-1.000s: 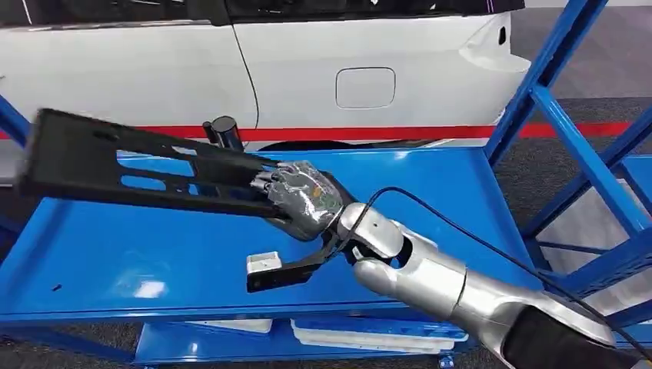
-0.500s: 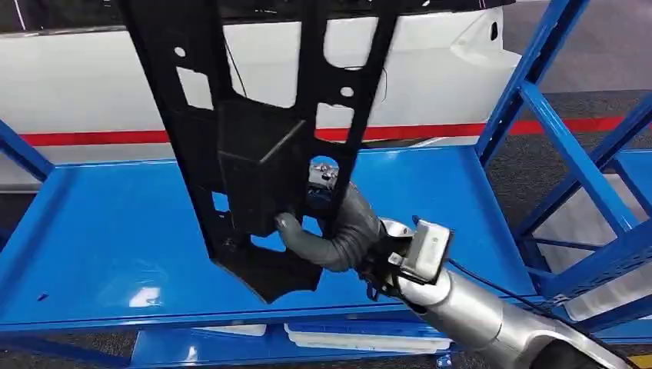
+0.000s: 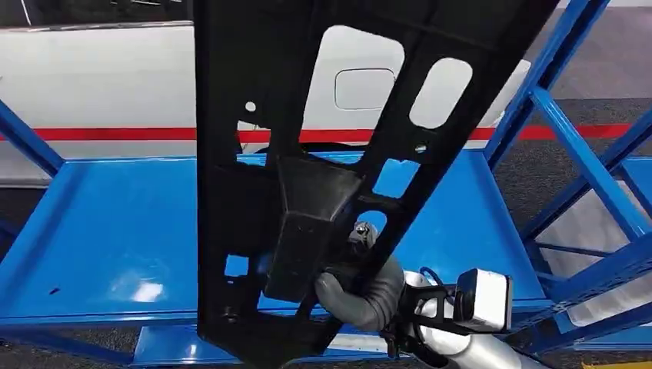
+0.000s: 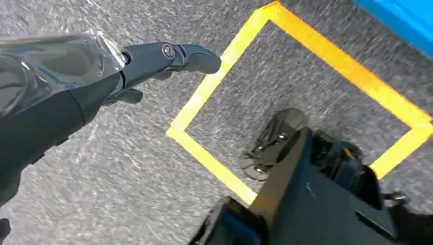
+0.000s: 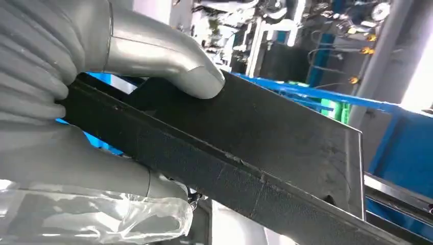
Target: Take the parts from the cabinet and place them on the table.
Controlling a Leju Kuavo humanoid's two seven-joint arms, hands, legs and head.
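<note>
A large black plastic panel with several cut-out holes stands nearly upright close before the head camera, above the blue cabinet shelf. My right hand grips its lower part from below. In the right wrist view the grey thumb presses on the panel's flat black face. My left hand hangs over the grey floor with its dark fingers stretched out and nothing in it.
A white car with a red band in front of it stands behind the cabinet. Blue frame struts rise at the right. White parts lie on the lower shelf. Yellow tape marks a square on the floor.
My right hand has swung the panel from lying flat over the shelf to nearly upright and drawn it up toward the camera, so it now hides much of the shelf.
</note>
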